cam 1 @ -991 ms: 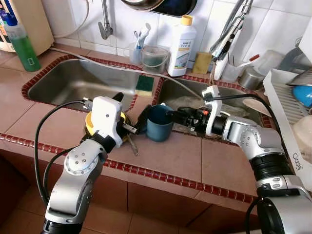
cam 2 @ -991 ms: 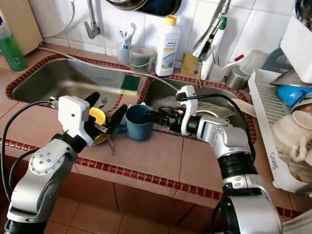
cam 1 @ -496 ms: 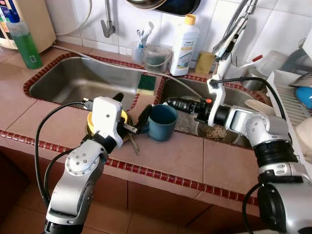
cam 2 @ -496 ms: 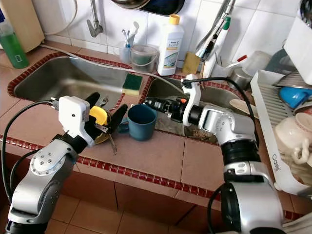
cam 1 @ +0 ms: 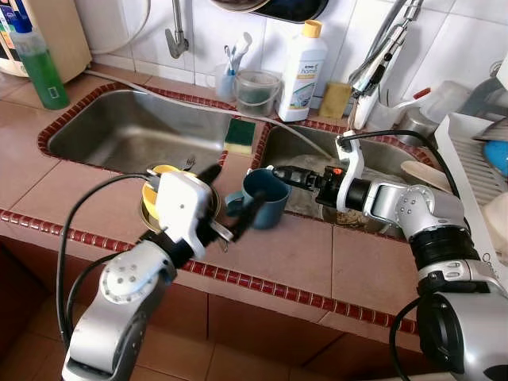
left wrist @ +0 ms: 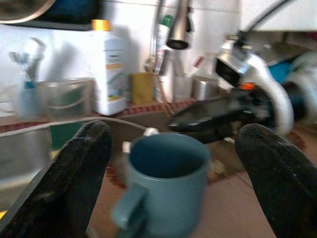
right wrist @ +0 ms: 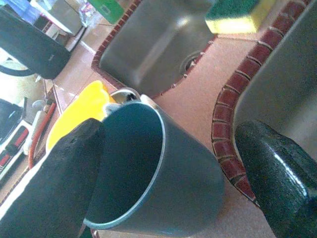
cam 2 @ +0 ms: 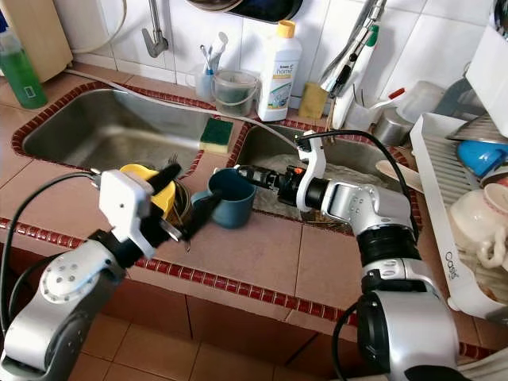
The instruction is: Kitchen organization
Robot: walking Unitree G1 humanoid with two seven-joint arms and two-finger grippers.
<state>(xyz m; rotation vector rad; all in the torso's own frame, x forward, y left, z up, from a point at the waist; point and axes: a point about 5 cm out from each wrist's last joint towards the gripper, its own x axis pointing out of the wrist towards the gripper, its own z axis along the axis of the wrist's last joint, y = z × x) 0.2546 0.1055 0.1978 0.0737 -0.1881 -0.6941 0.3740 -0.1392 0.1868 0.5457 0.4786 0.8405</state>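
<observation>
A teal mug (cam 1: 267, 199) stands on the tiled counter (cam 1: 302, 254) just in front of the divider between the two sinks, its handle toward my left arm. My left gripper (cam 1: 232, 193) is open, one black finger on each side of the handle end; in the left wrist view the mug (left wrist: 166, 178) sits between the fingers (left wrist: 74, 178). My right gripper (cam 1: 278, 175) reaches in from the right sink side, open at the mug's rim; in the right wrist view its fingers (right wrist: 277, 163) flank the mug (right wrist: 163, 183) without touching it.
A yellow cup (cam 1: 163, 181) lies in a metal bowl with cutlery behind my left wrist. A sponge (cam 1: 238, 135) lies on the divider. A white bottle (cam 1: 305, 67), a clear tub (cam 1: 255, 94) and a green bottle (cam 1: 40, 71) line the back. A dish rack (cam 1: 464, 171) stands at the right.
My left gripper has shifted a little beside the mug's handle. The right gripper stays at the mug's rim.
</observation>
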